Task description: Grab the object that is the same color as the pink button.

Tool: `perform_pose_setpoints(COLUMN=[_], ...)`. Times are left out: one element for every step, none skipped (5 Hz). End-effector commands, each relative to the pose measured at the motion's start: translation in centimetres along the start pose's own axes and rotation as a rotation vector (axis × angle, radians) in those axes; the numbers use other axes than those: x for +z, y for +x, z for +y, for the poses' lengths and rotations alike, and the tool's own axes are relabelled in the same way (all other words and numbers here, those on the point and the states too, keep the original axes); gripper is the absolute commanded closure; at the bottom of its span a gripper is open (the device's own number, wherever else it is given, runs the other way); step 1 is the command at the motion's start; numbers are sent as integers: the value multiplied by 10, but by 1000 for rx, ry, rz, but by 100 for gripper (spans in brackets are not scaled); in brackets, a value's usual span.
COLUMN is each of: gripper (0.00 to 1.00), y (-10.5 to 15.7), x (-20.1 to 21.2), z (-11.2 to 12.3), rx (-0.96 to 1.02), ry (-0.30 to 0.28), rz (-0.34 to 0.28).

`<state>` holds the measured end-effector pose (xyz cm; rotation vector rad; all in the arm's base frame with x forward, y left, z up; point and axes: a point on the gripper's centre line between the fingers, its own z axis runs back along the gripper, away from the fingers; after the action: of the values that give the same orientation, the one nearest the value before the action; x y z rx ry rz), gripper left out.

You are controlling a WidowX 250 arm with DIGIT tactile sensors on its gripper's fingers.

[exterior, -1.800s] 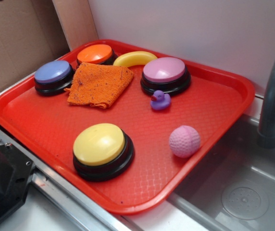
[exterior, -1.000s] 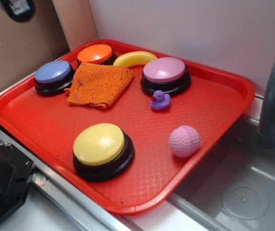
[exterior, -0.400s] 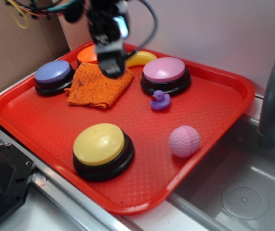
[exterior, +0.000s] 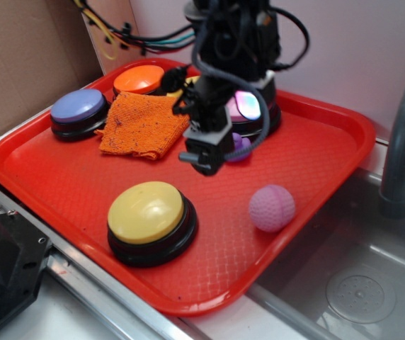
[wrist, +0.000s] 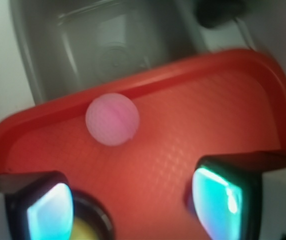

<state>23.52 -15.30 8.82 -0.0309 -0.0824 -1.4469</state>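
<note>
End effector [exterior: 205, 160] spread and empty above mid-tray, apart from pink ball [exterior: 272, 207] lying free near the red tray's [exterior: 330, 127] sink-side edge, fingers [wrist: 218, 197] presumably parted for straddling.

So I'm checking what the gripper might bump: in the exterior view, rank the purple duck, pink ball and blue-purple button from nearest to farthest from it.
From the gripper:
1. Purple duck, just behind it and partly hidden by it.
2. Pink ball, toward the tray's sink-side edge.
3. Blue-purple button, at the tray's far left corner.
</note>
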Motion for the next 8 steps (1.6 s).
perform_pose_setpoints(gripper=[0,0,0,98,100,100,100,100], y=[24,27,24,24,18,3,-24,-59], x=[-27,-45,-56,-58,-55,-34,4,45], z=[-14,-17,-20,-21,-16,-6,7,10], rx=[-146,-131,-128,-109,-95,34,285,532], ry=[-45,-45,-68,-38,-45,-42,-40,13], rz=[26,76,68,71,31,-14,6,53])
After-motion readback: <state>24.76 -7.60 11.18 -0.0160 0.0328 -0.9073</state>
